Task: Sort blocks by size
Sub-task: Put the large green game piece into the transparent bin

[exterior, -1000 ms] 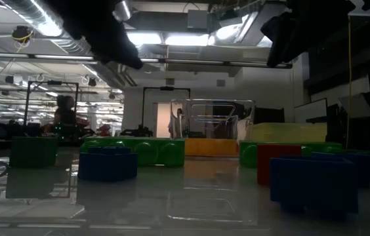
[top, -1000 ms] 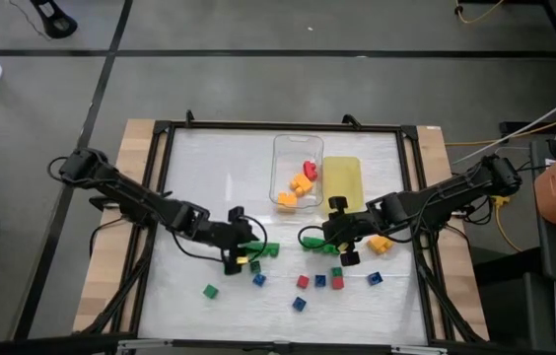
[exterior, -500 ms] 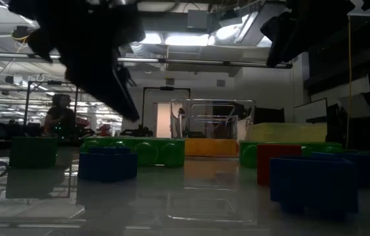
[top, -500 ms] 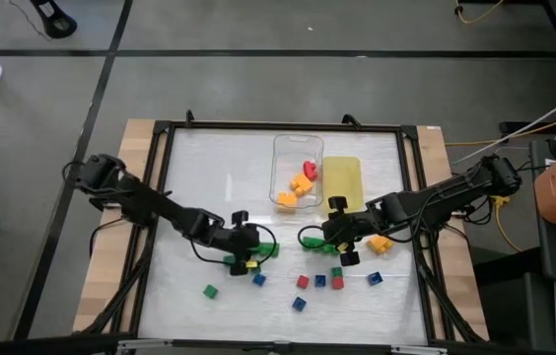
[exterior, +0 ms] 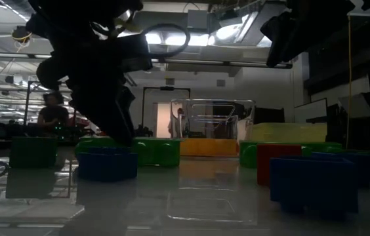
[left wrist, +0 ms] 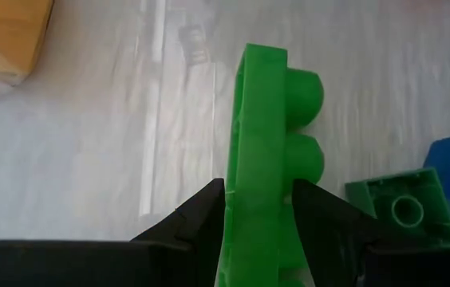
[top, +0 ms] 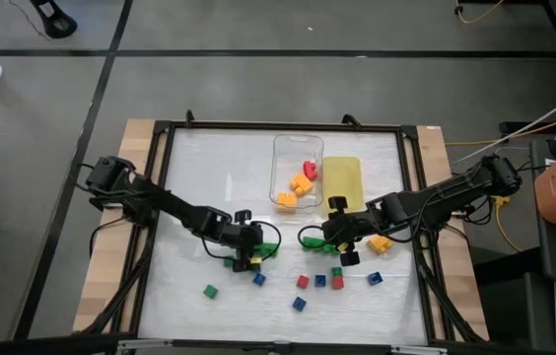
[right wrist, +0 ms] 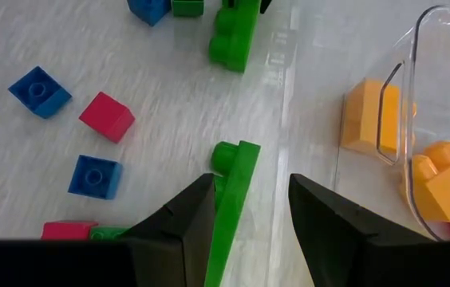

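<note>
The left gripper (top: 252, 248) is straddling one long green bar (left wrist: 261, 159) near table centre, its long axis running 3 to 9 o'clock. The right gripper (top: 329, 240), jaws apart, is straddling the other green bar (right wrist: 233, 199) at 3 o'clock from it.

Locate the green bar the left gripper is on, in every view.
High view: green bar at table centre, at the left gripper.
Low view: left of centre, behind a blue block, partly hidden by the arm.
Left wrist view: centre, standing on edge between the fingers.
Right wrist view: top centre, beyond the other green bar.
Shared landmark: the clear tray.
</note>
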